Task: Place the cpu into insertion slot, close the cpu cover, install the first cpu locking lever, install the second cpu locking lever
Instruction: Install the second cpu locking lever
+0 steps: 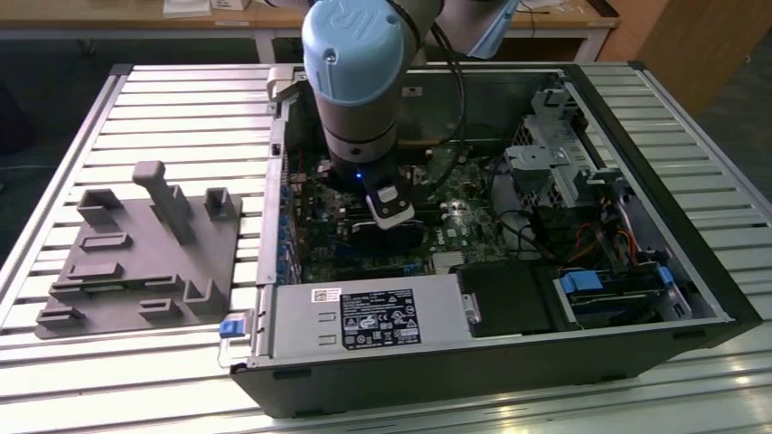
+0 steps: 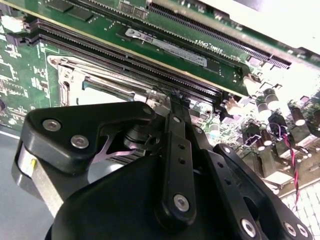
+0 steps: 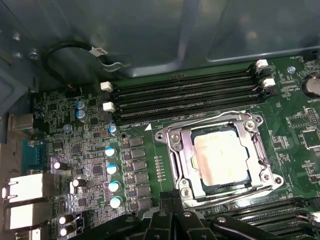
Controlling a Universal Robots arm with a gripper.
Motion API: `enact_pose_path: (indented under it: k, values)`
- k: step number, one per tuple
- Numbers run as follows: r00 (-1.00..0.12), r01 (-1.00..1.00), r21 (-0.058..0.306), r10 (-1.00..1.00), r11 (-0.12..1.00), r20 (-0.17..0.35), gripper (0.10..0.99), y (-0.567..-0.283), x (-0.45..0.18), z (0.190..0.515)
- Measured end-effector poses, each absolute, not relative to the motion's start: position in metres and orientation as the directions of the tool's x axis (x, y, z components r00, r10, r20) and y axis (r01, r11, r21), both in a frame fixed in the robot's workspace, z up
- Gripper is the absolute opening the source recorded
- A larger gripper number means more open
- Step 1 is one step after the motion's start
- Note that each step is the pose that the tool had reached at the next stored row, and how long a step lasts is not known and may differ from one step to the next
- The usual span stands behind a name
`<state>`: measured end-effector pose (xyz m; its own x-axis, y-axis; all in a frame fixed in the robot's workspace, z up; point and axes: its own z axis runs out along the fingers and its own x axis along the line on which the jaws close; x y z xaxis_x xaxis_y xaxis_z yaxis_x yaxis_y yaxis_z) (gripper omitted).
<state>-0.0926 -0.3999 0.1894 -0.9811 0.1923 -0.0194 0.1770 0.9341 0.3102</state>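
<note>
CPU (image 3: 220,156) first: you can see its pale silvery top lying flat in the insertion slot (image 3: 186,159) on the green motherboard (image 3: 90,165), with the cpu cover (image 3: 176,145) closed down around it as a metal frame. Thin wire levers run along the frame's edges; you cannot tell whether they are latched. Your tool (image 2: 177,102) sits low over the board, just beside the socket, its black linkage crowding the second wrist view. Its tips meet with nothing between them, so it looks clenched and empty. In the exterior view your arm (image 1: 356,81) reaches down into the open computer case (image 1: 483,362) on the slatted surface (image 1: 72,380).
</note>
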Motion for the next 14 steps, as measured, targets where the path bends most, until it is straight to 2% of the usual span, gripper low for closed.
enact_pose_path:
  k: [10, 14]
  values:
    - [-0.981, 0.177, 0.308, 0.192, 0.935, -0.020, 0.106, -0.400, -0.093, 0.213]
    - [-0.981, 0.179, 0.271, 0.194, 0.946, -0.028, 0.106, -0.400, -0.093, 0.218]
